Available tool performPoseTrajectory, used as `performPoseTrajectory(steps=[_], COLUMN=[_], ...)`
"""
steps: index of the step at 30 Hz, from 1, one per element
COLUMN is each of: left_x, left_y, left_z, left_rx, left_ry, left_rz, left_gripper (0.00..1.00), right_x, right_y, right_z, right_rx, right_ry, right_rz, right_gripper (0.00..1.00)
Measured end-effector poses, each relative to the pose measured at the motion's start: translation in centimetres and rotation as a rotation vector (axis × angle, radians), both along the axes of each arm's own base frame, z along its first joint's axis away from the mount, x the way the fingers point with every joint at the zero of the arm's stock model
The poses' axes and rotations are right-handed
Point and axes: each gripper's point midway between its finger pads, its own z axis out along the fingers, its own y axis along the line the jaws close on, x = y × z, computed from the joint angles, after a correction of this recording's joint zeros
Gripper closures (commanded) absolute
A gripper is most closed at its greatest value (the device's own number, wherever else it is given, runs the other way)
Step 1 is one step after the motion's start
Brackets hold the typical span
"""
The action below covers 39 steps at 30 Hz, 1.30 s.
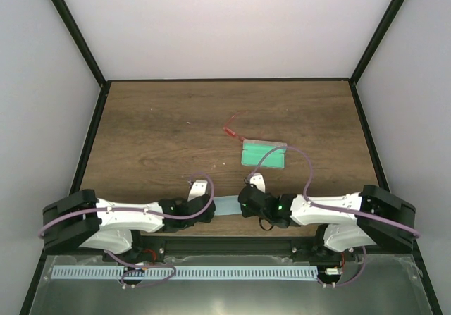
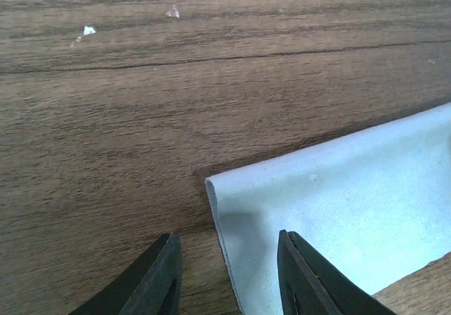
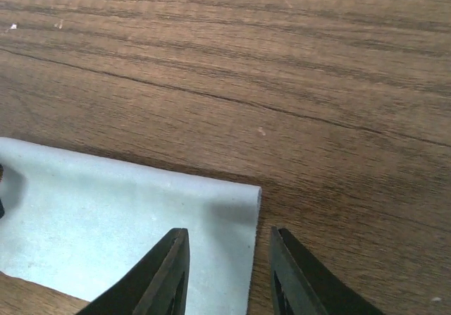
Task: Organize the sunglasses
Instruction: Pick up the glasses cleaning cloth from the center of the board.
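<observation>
— At the near edge of the table (image 1: 162,132), how do the claws stand?
— Left gripper (image 2: 227,239) and right gripper (image 3: 229,232) are both spread, pinching nothing. Each straddles one end edge of the flat pale blue cloth (image 2: 338,209).
— Farther out?
— Bare wood, then the open green-lined case (image 1: 263,154). The red sunglasses (image 1: 231,127) lie just beside its far-left corner, with open tabletop beyond.

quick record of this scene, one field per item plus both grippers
table: brown wood
sunglasses: red frame, on the table by the far left corner of the case, outside it
case: open, green lining up, nothing inside
cloth: pale blue, flat on the table between the two grippers
left gripper: open, jaws either side of the cloth's left edge
right gripper: open, jaws either side of the cloth's right edge
</observation>
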Motion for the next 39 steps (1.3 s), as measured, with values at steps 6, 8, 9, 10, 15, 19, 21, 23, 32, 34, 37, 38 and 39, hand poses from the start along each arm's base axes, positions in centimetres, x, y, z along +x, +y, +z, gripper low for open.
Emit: performPoseTrajectory(steps=[6, 8, 9, 10, 15, 19, 21, 23, 32, 34, 37, 38, 39], left_x=[0.2, 0.2, 0.2, 0.2, 0.3, 0.3, 0.3, 0.4, 0.1, 0.0, -0.1, -0.1, -0.1], left_y=[0.2, 0.3, 0.3, 0.3, 0.3, 0.2, -0.1, -0.3, -0.7, -0.7, -0.7, -0.8, -0.7], left_z=[-0.1, -0.1, -0.1, -0.1, -0.1, -0.1, -0.2, -0.2, -0.2, -0.3, -0.3, -0.3, -0.4], left_rx=[0.006, 0.007, 0.008, 0.009, 0.01, 0.007, 0.002, -0.007, -0.02, -0.021, -0.022, -0.021, -0.019], left_ry=[-0.007, -0.007, -0.008, -0.008, -0.01, -0.013, -0.013, -0.014, 0.0, 0.003, 0.006, 0.007, 0.007], left_rz=[0.022, 0.024, 0.025, 0.025, 0.026, 0.024, 0.019, 0.016, 0.003, 0.002, 0.0, -0.002, -0.004], left_gripper=[0.64, 0.64, 0.64, 0.64, 0.68, 0.72, 0.72, 0.74, 0.88, 0.91, 0.96, 0.96, 0.96], right_x=[-0.2, -0.2, -0.2, -0.1, -0.1, -0.1, -0.1, -0.1, -0.2, -0.2, -0.2, -0.2, -0.2], right_y=[0.7, 0.6, 0.8, 0.8, 0.9, 1.0, 1.0, 0.9, 0.8, 0.8, 0.8, 0.9, 0.9], right_z=[-0.8, -1.4, -1.4, -1.4, -1.4, -1.4, -1.4, -1.5, -1.6, -1.6, -1.6, -1.6, -1.6], right_rx=[0.009, -0.006, 0.001, 0.004, 0.014, 0.02, 0.022, 0.023, 0.024, 0.023, 0.024, 0.024, 0.025], right_ry=[0.02, 0.03, 0.028, 0.027, 0.027, 0.024, 0.025, 0.027, 0.031, 0.031, 0.032, 0.032, 0.033], right_rz=[0.013, 0.013, 0.012, 0.011, 0.009, 0.008, 0.006, 0.004, -0.002, -0.002, -0.001, 0.0, 0.0], right_gripper=[0.77, 0.77, 0.77, 0.76, 0.77, 0.83, 0.86, 0.89, 0.96, 0.97, 0.98, 0.99, 0.99])
